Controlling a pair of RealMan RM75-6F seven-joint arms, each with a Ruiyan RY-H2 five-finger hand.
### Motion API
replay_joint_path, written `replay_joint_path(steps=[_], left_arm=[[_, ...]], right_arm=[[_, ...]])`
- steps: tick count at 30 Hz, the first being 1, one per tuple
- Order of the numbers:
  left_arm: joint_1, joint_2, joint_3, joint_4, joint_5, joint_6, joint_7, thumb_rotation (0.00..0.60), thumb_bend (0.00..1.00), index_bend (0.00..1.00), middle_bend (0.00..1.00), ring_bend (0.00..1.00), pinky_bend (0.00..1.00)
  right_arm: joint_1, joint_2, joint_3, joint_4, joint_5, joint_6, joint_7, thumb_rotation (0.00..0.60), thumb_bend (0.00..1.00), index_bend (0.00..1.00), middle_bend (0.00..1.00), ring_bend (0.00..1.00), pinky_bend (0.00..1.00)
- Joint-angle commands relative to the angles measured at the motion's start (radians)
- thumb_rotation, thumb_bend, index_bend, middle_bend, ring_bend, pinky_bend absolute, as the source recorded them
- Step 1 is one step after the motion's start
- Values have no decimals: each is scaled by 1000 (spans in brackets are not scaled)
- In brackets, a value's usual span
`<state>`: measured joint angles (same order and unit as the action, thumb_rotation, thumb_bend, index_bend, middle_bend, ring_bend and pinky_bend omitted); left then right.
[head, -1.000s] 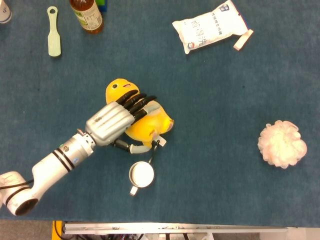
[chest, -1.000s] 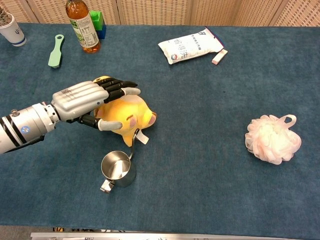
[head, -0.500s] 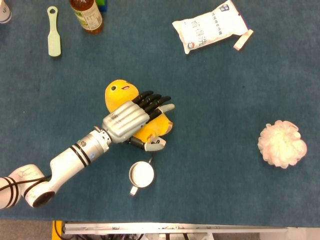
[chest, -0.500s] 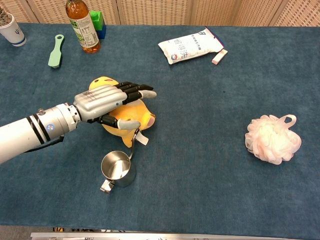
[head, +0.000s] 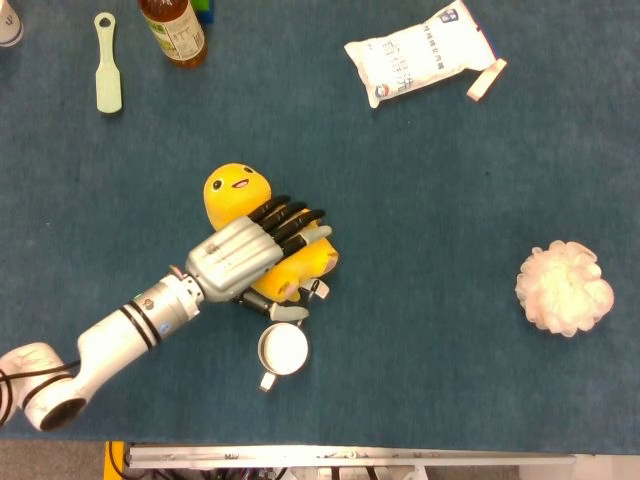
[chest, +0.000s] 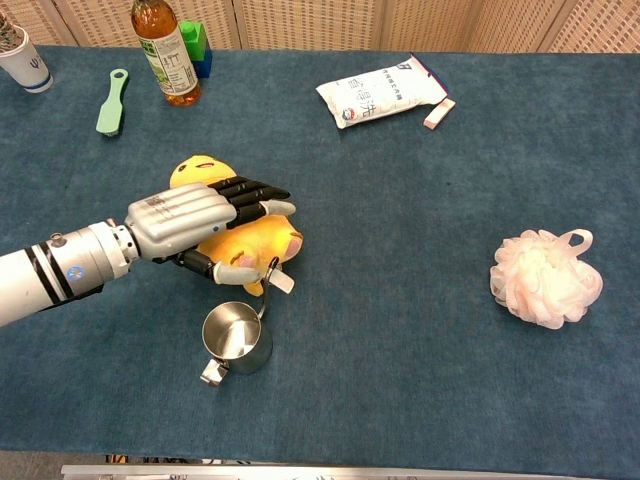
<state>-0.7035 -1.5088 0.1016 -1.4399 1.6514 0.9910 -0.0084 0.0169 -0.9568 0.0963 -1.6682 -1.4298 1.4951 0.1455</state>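
Left hand (head: 245, 258) lies over the body of a yellow plush toy (head: 234, 190), fingers (head: 290, 215) draped across the top and thumb tucked at the near side, so the toy is clasped between them; the toy sits on the blue table (head: 450, 180) left of centre, its smiling head poking out beyond the fingers toward the far side; in the chest view the same hand (chest: 190, 225) covers the toy (chest: 255, 243) from the left, a white tag (chest: 280, 282) sticking out at the toy's near end; a small steel cup (head: 283, 349) stands just beside the hand on the near side, apart from the toy; right hand shows in neither view.

Far edge: a bottle of amber drink (chest: 165, 55), a green block (chest: 195, 45) behind it, a pale green brush (chest: 111, 103), a white cup (chest: 22, 62) in the corner; a white packet (chest: 382, 92) with a small pink eraser (chest: 438, 113) at its end; a pink bath puff (chest: 545, 277) well apart at the right.
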Motion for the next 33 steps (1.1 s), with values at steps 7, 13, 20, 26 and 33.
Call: replay_joint_path(steps=[7,13,20,26,33], left_arm=[[50,92,14,-69,14,86,20,0,0,55,12,0,0],[94,149,-11,-78,-10,164,4,0,0,55,14,0,0],[165,199,-66,-57,-100,252,43,177,0,55,18,0,0],[236,241,-109,-60,-183,326,57,371,0,55,18,0,0],[313,300,-132,-84,-253,378,24,487,0,55,17,0,0]], right_arm=[[-1,1,1,-6,-7,8,2,600,44,38,263,117,232],[5,-2,-1,-3,-8,-6,7,600,44,38,263,117,232],[22,-6,-3,1,-8,-37,4,600,44,38,263,117,233],[37,-21,-7,21,-5,-66,1,600,69,38,263,118,232],[57,-34,-19,51,-17,-105,12,600,71,38,263,117,232]])
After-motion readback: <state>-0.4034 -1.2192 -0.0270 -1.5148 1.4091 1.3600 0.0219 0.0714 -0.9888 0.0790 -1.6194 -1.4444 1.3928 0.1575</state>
